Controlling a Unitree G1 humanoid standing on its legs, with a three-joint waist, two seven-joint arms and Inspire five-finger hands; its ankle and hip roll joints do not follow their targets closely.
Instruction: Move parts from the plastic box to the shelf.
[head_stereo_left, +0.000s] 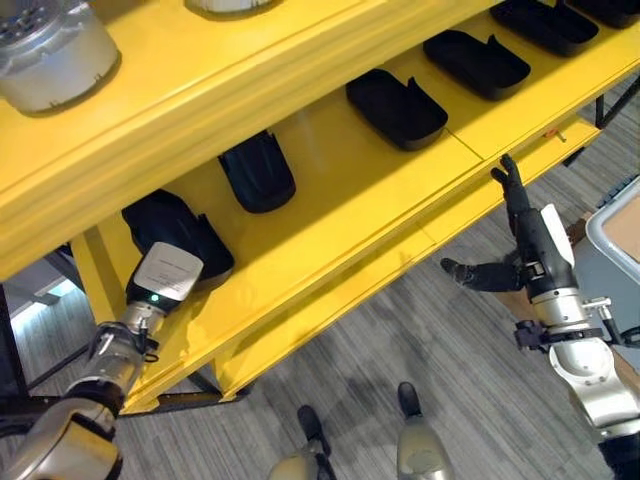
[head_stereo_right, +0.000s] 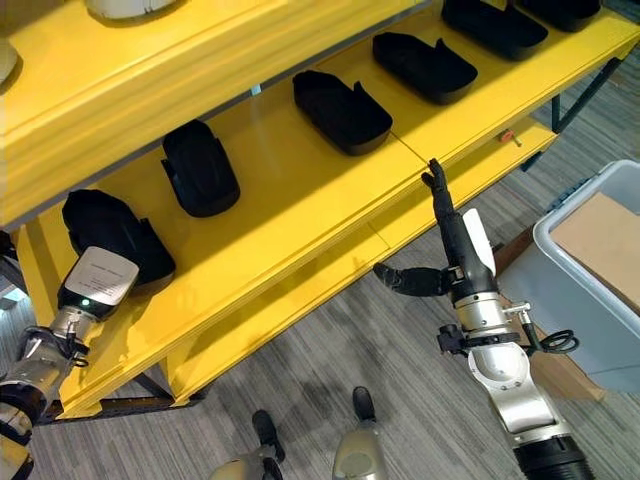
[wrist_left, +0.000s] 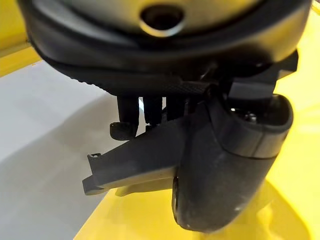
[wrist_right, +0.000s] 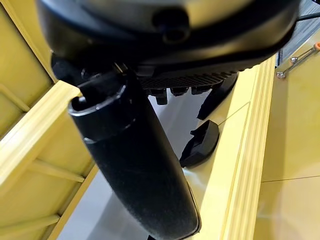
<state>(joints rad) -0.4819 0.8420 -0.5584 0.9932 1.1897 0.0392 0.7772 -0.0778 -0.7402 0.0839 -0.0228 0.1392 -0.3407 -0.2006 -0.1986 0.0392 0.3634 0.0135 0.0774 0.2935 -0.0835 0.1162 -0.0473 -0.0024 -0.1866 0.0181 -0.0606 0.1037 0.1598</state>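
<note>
- left hand (head_stereo_left: 165, 270) reaching in from lower left, arm stretching up and forward, fingers (wrist_left: 127, 117) curling around a black part.
- right hand (head_stereo_right: 455, 245) rising from lower right, forearm upright, fingers (head_stereo_right: 438, 195) pointing straight up, thumb sticking out sideways, holding nothing.

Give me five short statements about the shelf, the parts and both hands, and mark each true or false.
1. The left hand is at a black part on the yellow shelf. True.
2. The right hand grips a part. False: its fingers are straight and it holds nothing, in front of the shelf edge.
3. Several black parts lie in a row on the shelf. True.
4. The grey box stands on the shelf. False: it is beside the right arm, off the shelf.
5. The shelf is blue. False: it is yellow.
</note>
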